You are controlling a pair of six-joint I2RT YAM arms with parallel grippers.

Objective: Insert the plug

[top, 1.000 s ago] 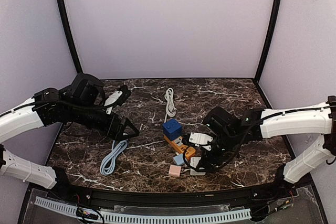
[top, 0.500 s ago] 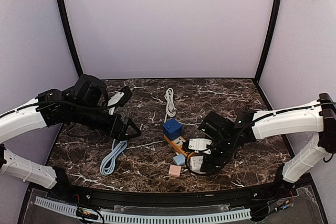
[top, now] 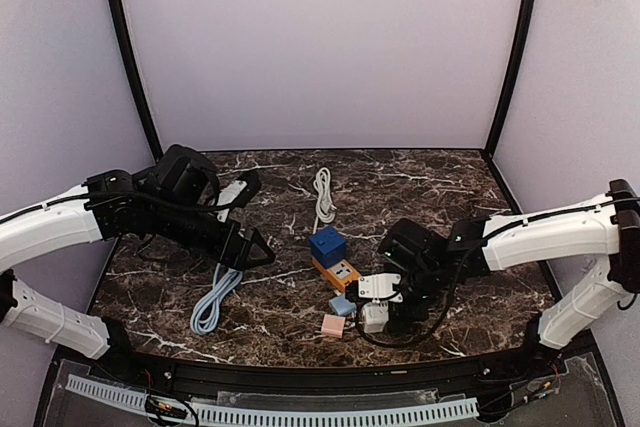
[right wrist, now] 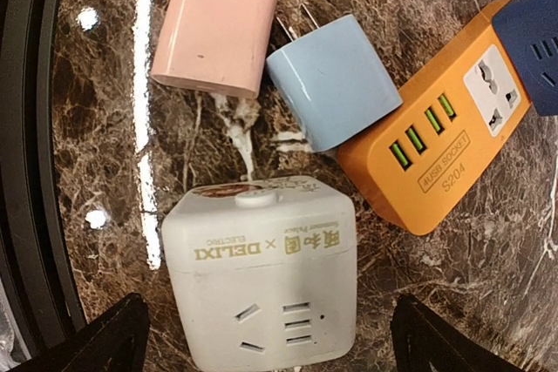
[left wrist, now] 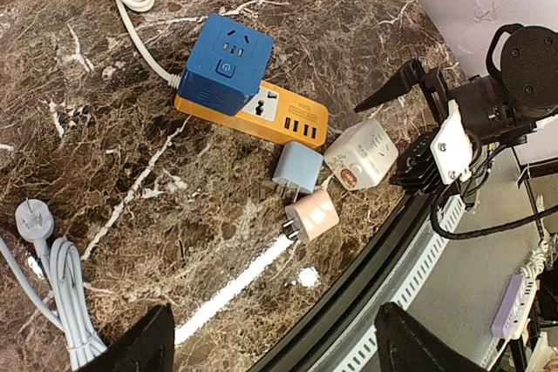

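A white cube socket [top: 374,316] lies near the front edge, its slots facing up in the right wrist view [right wrist: 266,272]. My right gripper [top: 386,309] is open and hangs over it, a finger on each side [right wrist: 270,341]. A light blue plug adapter [right wrist: 336,84] and a pink adapter [right wrist: 214,37] lie just left of the cube. An orange power strip [top: 340,272] carries a blue cube socket [top: 327,245]. My left gripper [top: 245,247] is open and empty above the table, left of these things [left wrist: 283,350].
A white cable [top: 323,194] lies coiled behind the blue cube. A pale blue-grey cable [top: 212,302] with its plug [left wrist: 35,219] lies at the front left. The black front rail [left wrist: 375,267] runs close to the pink adapter and the white cube.
My right gripper has come down, and now straddles the white cube socket. My left gripper has shifted slightly to the right.
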